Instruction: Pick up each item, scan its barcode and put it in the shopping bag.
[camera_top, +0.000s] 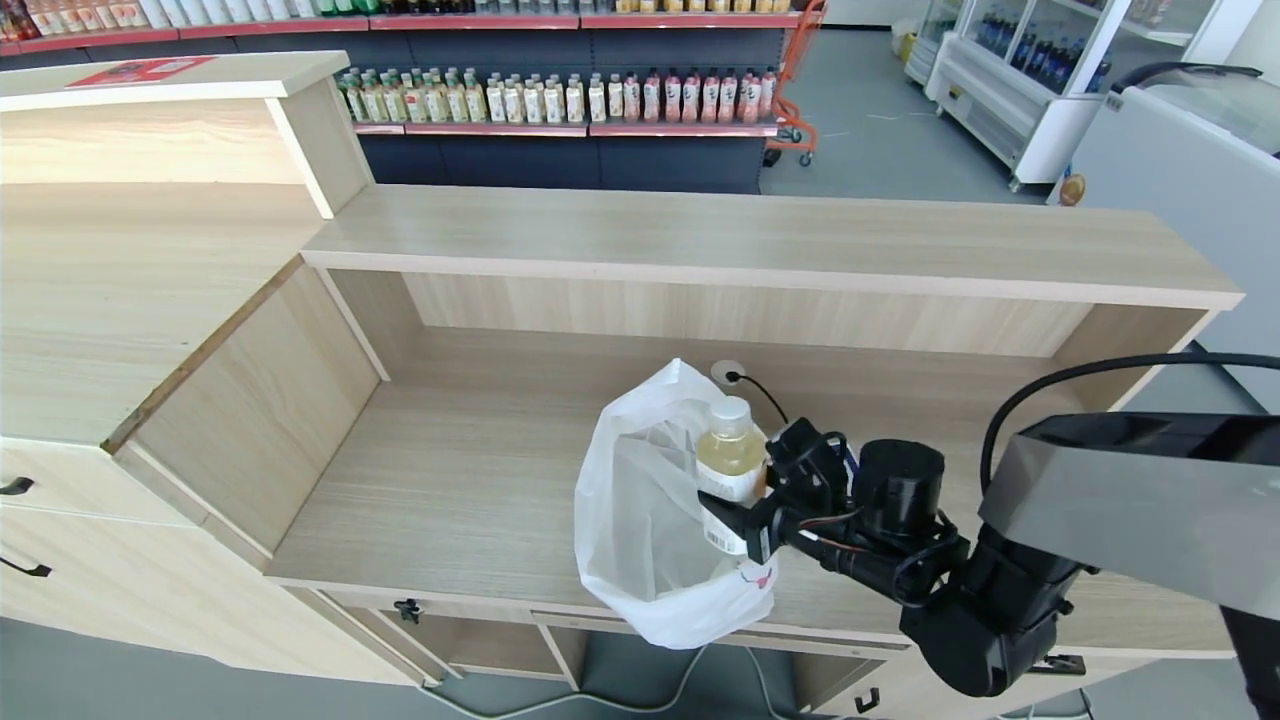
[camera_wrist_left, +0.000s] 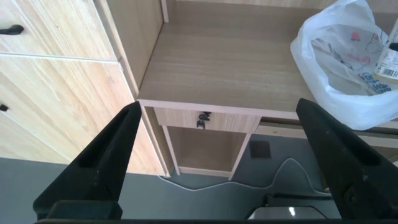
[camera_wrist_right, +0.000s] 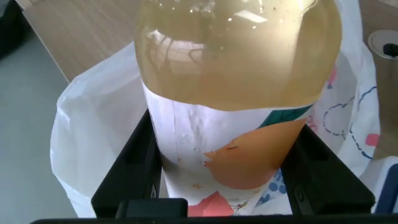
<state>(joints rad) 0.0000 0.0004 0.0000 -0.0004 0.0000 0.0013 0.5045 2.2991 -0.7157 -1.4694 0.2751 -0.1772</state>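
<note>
Right claw (camera_top: 755, 490) clamped on the bottle (camera_top: 731, 455), gripping its labelled lower half. The bottle is upright at the open mouth of the shopping bag (camera_top: 640, 540), which stands near the front edge of the table (camera_top: 450, 490). Left claw (camera_wrist_left: 219, 106) has its jaws apart, holds nothing, and sits off the table's front.

Progress (judged): bagging step in hand, release not yet made. Scan status cannot be told.

Count: 1 bottle, 1 shopping bag, 2 claws.
</note>
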